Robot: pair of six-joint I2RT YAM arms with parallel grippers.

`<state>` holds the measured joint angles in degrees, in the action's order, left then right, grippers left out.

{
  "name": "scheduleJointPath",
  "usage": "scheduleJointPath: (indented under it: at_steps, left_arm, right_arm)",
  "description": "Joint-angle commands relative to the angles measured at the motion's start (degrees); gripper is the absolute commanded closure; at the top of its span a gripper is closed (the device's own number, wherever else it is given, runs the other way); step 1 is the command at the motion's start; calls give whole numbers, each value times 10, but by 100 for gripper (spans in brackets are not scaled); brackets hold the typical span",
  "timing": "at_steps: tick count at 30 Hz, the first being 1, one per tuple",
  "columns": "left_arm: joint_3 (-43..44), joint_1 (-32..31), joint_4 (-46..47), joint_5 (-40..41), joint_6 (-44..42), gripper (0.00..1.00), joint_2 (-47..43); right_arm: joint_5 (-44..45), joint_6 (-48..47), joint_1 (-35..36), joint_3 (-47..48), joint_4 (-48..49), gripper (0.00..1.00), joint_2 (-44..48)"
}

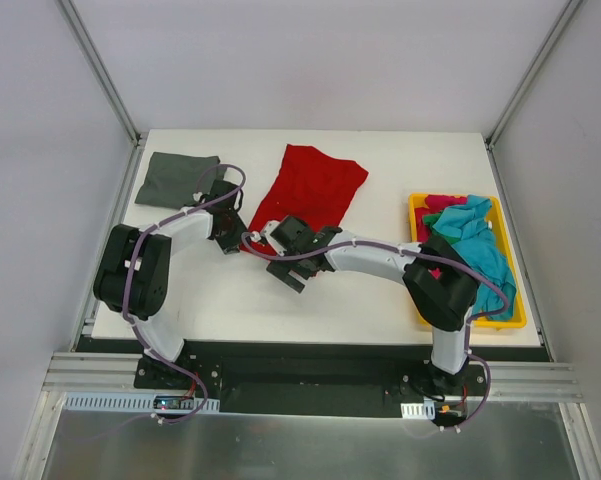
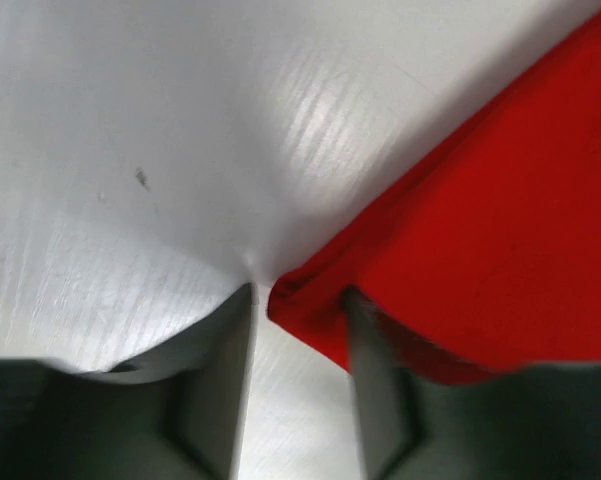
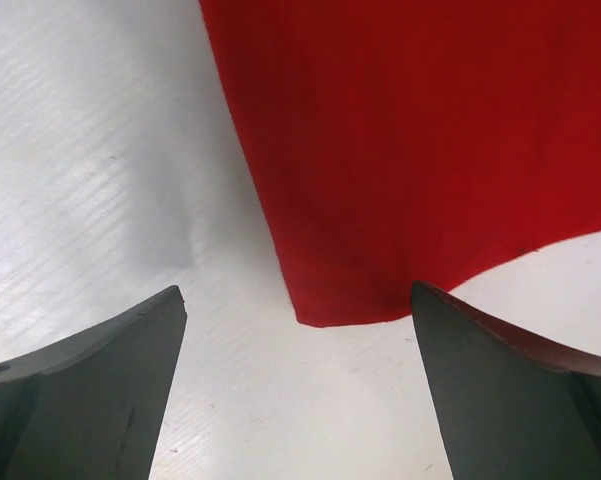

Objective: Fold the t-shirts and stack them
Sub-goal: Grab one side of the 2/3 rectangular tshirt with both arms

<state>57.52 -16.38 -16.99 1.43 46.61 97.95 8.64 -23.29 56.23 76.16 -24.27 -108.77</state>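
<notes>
A bright red t-shirt point(image 1: 315, 188) lies flat in the middle of the table. My left gripper point(image 1: 236, 243) is at its near-left corner. In the left wrist view the jaws point(image 2: 300, 292) are a little apart on the table, with the shirt's corner point(image 2: 310, 305) between the tips. My right gripper point(image 1: 263, 238) is close beside it, wide open and empty. In the right wrist view point(image 3: 296, 290) a corner of the red shirt point(image 3: 400, 150) lies just ahead of the fingers. A dark grey t-shirt point(image 1: 178, 178) lies folded at the back left.
A yellow tray point(image 1: 416, 205) at the right edge holds a turquoise shirt point(image 1: 475, 240) heaped over a pinkish-red one point(image 1: 442, 203) and a green one point(image 1: 435, 222). The two arms nearly meet at the red shirt's near corner.
</notes>
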Motion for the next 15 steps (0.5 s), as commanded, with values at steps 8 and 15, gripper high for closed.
scheduleJointPath:
  at_steps: [8, 15]
  left_arm:
    - [-6, 5, -6, -23, -14, 100, 26]
    - [-3, 7, -6, -18, -16, 100, 18]
  right_arm:
    - [126, -61, 50, -13, 14, 7, 1]
    - [139, -56, 47, -12, -6, 32, -33]
